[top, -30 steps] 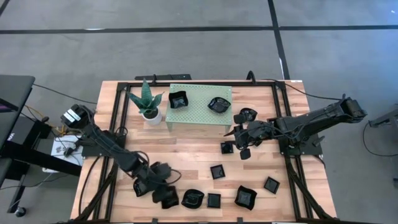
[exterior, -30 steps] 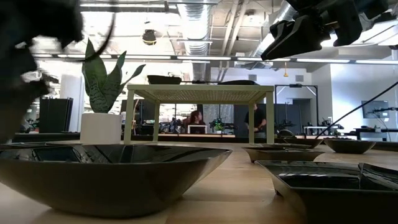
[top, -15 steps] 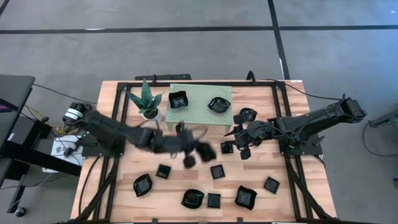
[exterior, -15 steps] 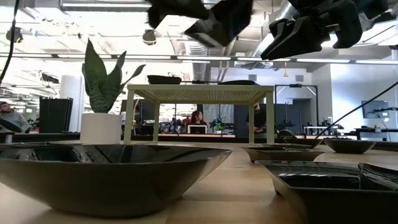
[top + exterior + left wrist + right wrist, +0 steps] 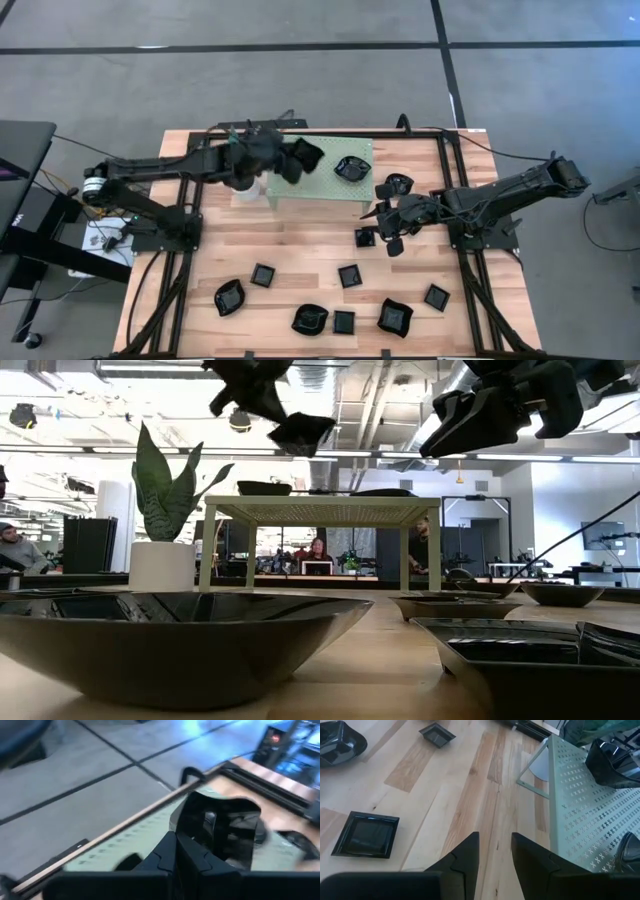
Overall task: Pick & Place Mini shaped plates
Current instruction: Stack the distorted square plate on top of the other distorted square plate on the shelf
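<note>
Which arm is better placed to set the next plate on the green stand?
Left. The left gripper already holds a black plate over the pale green stand. The right gripper hangs open and empty above the table, beside the stand.

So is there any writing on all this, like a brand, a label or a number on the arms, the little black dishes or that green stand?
None that can be read.
Left gripper, carrying a black dish above the pale green stand: no lettering shows.
Right gripper: no marking shows.
The dishes on the table: plain glossy black.
Dark equipment at the left edge of the high view: a pale mark, cut off and unreadable.
</note>
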`<control>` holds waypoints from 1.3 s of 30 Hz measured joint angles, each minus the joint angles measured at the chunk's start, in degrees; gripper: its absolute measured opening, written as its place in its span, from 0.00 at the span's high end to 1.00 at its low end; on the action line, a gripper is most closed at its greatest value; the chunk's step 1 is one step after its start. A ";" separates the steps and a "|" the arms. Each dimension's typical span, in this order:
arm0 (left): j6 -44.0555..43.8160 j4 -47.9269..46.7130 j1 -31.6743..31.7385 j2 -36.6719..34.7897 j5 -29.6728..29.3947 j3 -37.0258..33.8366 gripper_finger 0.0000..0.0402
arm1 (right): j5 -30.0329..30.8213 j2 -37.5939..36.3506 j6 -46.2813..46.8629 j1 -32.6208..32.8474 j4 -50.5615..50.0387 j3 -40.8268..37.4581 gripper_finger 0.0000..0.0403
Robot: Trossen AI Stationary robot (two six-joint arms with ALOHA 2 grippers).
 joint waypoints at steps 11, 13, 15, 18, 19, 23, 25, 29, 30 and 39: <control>-1.27 -2.61 6.08 -1.35 2.21 -5.26 0.99 | 0.00 0.00 0.04 0.01 -0.09 0.00 0.73; 0.04 -2.53 6.12 -1.60 2.17 -5.29 0.99 | 0.00 0.00 0.04 0.01 -0.09 0.00 0.73; 0.29 -2.52 6.39 -2.34 1.63 -5.30 0.99 | 0.00 0.00 0.06 -0.01 -0.09 0.00 0.73; 4.76 -2.49 6.62 -3.92 2.23 -5.30 0.99 | 0.00 0.00 0.08 -0.01 -0.10 0.00 0.73; 7.11 -2.60 6.65 -4.50 2.84 -5.30 0.99 | 0.00 0.00 0.08 0.00 -0.11 0.00 0.73; 19.39 -2.56 7.12 -7.88 10.72 -5.30 0.99 | 0.00 0.00 0.07 0.00 -0.10 0.00 0.73; 23.09 -2.64 8.32 -9.35 16.67 -5.30 0.99 | 0.00 0.00 0.07 0.01 -0.10 0.00 0.73; 23.38 -3.98 12.03 -10.46 22.71 -5.28 0.99 | 0.00 0.00 0.04 -0.01 -0.06 0.00 0.73; 23.30 -4.48 12.97 -10.34 22.96 -5.28 0.99 | 0.00 0.00 0.04 -0.01 -0.04 0.00 0.73; 27.49 -5.53 17.71 -5.51 27.14 -5.28 0.99 | 0.02 0.00 -4.31 -0.03 0.13 0.00 0.73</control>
